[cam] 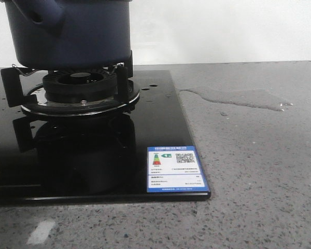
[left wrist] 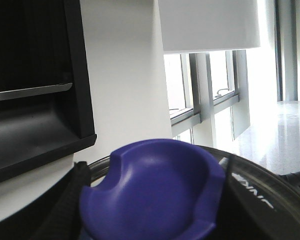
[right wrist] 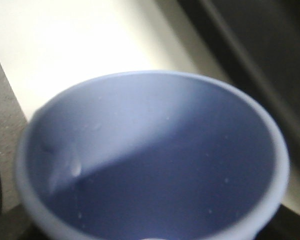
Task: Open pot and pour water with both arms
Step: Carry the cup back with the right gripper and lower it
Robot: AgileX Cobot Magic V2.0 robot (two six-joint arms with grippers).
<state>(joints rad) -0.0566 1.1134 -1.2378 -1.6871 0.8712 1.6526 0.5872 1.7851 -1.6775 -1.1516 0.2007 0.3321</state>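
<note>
Fingers of both grippers are in sight, the left ones around the lid's knob, the right ones around the cup. On the burner [cam: 80, 93] sits the navy pot [cam: 67, 33]; water [cam: 238, 98] pools right of it. The pale cup [right wrist: 150, 160] holds only droplets.

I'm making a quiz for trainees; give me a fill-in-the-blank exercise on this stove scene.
1. The pot sits on the gas ____.
2. A puddle of water lies on the grey ____ right of the stove.
3. The cooktop's near right corner bears a blue-edged ____.

Missing: burner; countertop; label
</note>
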